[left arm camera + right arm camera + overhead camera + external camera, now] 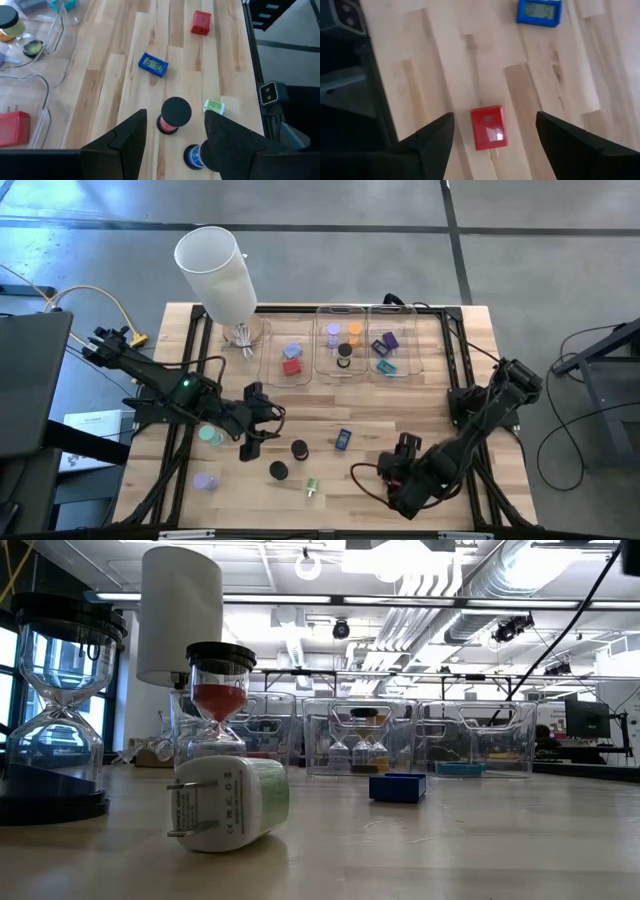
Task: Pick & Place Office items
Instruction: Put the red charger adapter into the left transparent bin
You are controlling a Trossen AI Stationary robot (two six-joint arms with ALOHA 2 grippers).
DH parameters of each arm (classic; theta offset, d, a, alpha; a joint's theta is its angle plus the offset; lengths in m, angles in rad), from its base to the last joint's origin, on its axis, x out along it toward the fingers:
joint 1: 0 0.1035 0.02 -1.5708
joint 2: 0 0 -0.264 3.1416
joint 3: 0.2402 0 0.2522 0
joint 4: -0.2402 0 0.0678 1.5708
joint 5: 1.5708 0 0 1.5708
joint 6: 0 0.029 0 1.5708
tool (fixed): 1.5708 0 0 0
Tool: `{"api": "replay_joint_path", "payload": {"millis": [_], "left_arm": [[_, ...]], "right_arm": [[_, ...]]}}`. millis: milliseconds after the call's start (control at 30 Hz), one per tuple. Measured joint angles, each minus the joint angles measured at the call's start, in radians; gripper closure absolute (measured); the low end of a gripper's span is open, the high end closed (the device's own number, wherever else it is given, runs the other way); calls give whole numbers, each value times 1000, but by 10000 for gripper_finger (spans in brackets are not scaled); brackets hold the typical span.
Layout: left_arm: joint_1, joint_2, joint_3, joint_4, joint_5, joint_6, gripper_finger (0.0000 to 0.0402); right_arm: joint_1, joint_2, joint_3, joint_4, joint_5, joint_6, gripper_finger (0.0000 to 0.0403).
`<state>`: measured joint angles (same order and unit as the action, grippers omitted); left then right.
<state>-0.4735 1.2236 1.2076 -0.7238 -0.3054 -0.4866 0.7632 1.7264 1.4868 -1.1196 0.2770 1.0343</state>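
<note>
I hold the left gripper open over the black-capped red sand timer, lower centre of frame — descend straight, close squarely. The right gripper hangs open over the small red block.

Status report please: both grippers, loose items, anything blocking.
Left gripper open above red hourglass. Right gripper open over red block. Nothing blocking either.

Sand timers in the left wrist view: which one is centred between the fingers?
The red-sand timer, centred in the gap of the open left gripper; the blue-sand timer is partly hidden behind one finger.
</note>
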Motion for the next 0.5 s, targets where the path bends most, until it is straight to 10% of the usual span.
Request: {"api": "replay_joint_path", "payload": {"millis": [500], "left_arm": [[-45,0,0,7,0,0,210]], "right_arm": [[17,0,0,60,44,60,7]]}}
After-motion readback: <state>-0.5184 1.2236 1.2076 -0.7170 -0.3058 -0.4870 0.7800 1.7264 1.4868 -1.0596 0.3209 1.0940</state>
